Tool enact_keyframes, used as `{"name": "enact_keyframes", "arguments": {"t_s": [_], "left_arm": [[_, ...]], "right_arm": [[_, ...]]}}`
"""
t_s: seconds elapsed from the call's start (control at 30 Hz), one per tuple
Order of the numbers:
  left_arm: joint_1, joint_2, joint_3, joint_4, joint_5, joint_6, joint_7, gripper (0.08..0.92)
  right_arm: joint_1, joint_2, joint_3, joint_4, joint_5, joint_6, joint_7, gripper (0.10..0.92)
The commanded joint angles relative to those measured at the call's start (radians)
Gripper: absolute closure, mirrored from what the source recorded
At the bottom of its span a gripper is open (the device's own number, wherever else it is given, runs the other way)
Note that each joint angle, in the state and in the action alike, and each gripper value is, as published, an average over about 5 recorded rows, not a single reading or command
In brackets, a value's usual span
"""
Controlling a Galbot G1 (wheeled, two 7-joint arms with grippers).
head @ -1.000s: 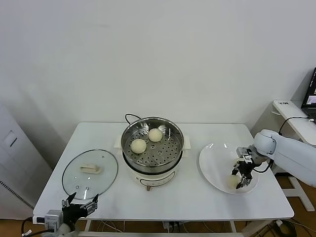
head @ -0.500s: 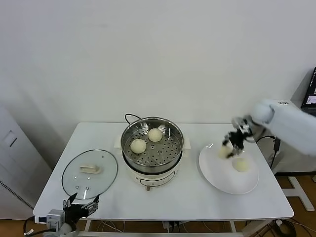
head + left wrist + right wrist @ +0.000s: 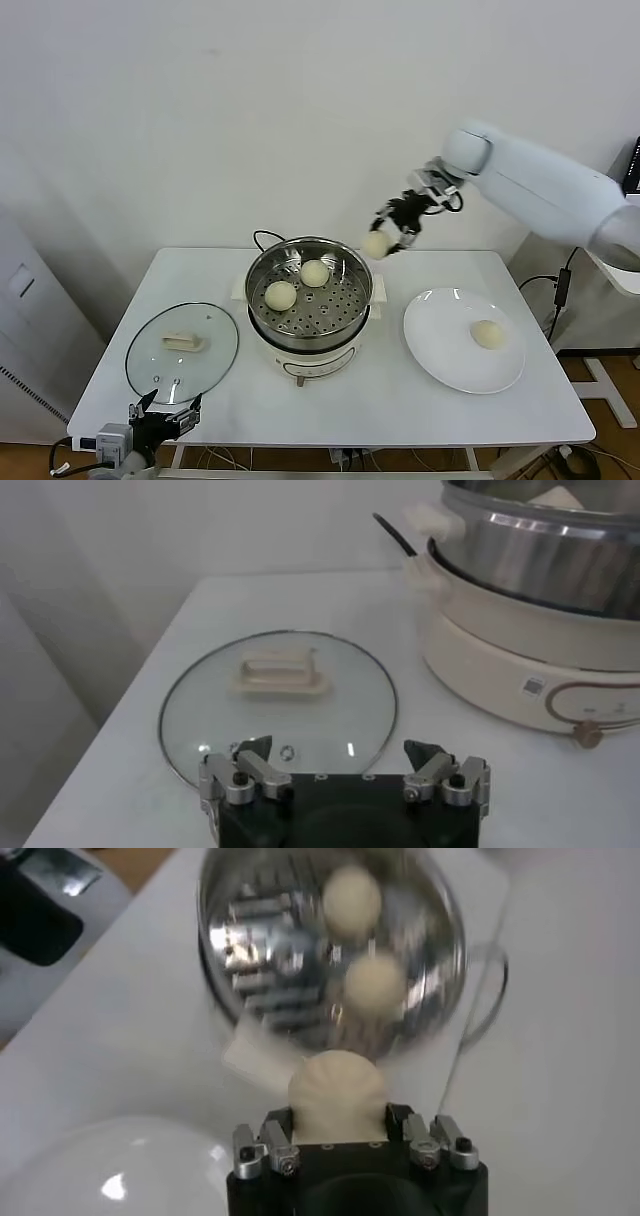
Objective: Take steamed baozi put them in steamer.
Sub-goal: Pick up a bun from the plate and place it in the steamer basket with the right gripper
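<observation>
On a white table (image 3: 200,400) against a white wall, we are seeing the right gripper (image 3: 392,228) gripping a round cream-white bun (image 3: 376,244) above the shiny steel steamer basket's (image 3: 355,265) right rim, ready for lowering; the left gripper (image 3: 345,774) is waiting open by the front-left corner.

Bright, even light; glare on the steamer (image 3: 300,958), right wrist view blurred.

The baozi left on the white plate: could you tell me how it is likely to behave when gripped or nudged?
The baozi looks round and smooth, so a nudge would probably roll it across the plate. It seems soft dough, likely to dent under firm fingers. It is probably light, like the one the right gripper carries.
</observation>
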Motion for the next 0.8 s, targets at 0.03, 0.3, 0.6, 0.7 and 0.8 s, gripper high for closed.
{"name": "enact_keyframes", "arguments": {"t_s": [0.03,0.3,0.6,0.7,0.8], "left_arm": [[0.002,0.001,-0.001,-0.002,0.0,0.0,-0.003,0.177],[0.003,-0.001,-0.001,-0.003,0.0,0.0,-0.004,0.177],[-0.002,0.0,0.001,-0.003,0.0,0.001,-0.004,0.177],[-0.001,0.0,0.001,-0.001,0.0,0.0,-0.003,0.177],[-0.002,-0.001,0.002,0.001,0.0,0.0,-0.003,0.177]], "right_arm": [[0.011,0.198,0.026,0.035,-0.093,0.284,-0.036,0.457],[-0.052,0.21,0.029,0.13,-0.217,0.365,-0.073,0.457],[-0.109,0.195,0.022,0.218,-0.311,0.384,-0.098,0.457],[-0.127,0.197,0.02,0.234,-0.344,0.377,-0.099,0.457],[-0.145,0.208,0.022,0.231,-0.378,0.367,-0.098,0.457]]}}
